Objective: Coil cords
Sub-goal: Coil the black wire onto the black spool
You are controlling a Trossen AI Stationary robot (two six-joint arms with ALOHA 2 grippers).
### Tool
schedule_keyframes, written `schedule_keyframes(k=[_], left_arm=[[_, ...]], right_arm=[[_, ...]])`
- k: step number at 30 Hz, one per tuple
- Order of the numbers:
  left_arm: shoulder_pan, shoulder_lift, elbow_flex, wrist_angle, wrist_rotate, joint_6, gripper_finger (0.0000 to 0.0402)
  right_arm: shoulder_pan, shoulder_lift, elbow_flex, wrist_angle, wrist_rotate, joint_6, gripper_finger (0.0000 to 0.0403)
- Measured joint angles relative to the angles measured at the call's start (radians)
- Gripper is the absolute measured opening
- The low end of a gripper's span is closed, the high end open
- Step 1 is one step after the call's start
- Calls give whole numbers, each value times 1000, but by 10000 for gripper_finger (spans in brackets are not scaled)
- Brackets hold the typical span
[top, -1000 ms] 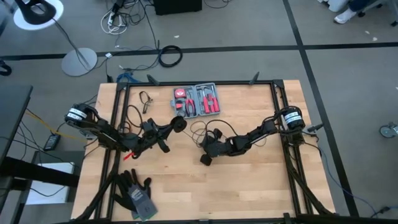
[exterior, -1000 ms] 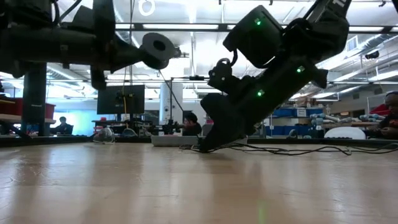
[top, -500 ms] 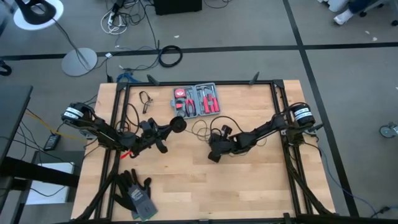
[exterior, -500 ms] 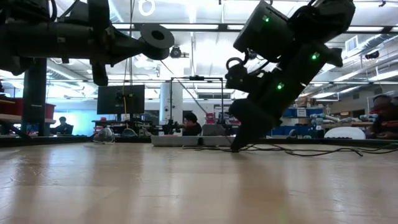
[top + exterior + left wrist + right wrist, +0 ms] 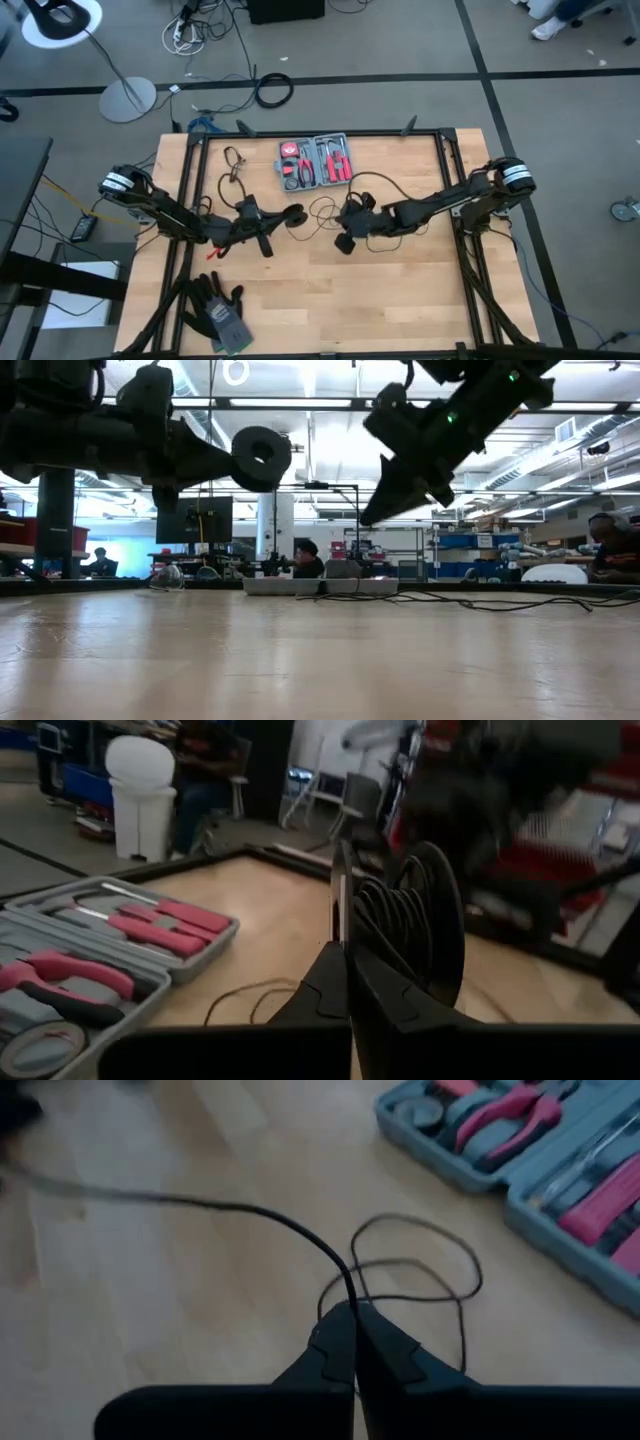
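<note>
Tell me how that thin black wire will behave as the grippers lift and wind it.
The wire will probably stay floppy: it lies in loose loops on the table and sags from the right gripper. It looks light. Turns on the spool pinched by the left gripper may spring loose if released.

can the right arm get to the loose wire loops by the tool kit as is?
Probably not yet: the right gripper is shut on the black wire, so it must release first. Otherwise the way looks free; the loops lie on bare table beside the tool kit.

The tool kit (image 5: 545, 1155) is cut off at the edge.
</note>
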State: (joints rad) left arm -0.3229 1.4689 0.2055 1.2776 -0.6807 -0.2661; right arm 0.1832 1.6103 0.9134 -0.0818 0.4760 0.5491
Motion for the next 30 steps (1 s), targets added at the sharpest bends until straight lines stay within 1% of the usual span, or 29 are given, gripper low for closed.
schedule_keyframes(k=[5,8,10,14,17,22,25,30], left_arm=[[0,0,49,-127,27,0,0],[0,0,68,-143,28,1,0],[0,0,70,-141,28,1,0],[0,0,70,-104,28,2,0],[0,1,70,-73,37,16,0],[0,1,70,-35,114,55,0],[0,1,70,-73,117,50,0],[0,1,70,-200,117,-8,0]], right_arm=[[-60,-55,0,4,-64,-37,0],[-96,-66,1,-35,-114,-61,0],[-114,-70,1,-93,-134,-61,0],[-135,-70,1,-219,-136,-49,0],[-140,-70,1,-285,-114,-44,0],[-141,-69,1,-298,-60,-53,0],[-154,-76,1,-300,-71,-54,0],[-180,-119,1,-290,-110,-54,0]])
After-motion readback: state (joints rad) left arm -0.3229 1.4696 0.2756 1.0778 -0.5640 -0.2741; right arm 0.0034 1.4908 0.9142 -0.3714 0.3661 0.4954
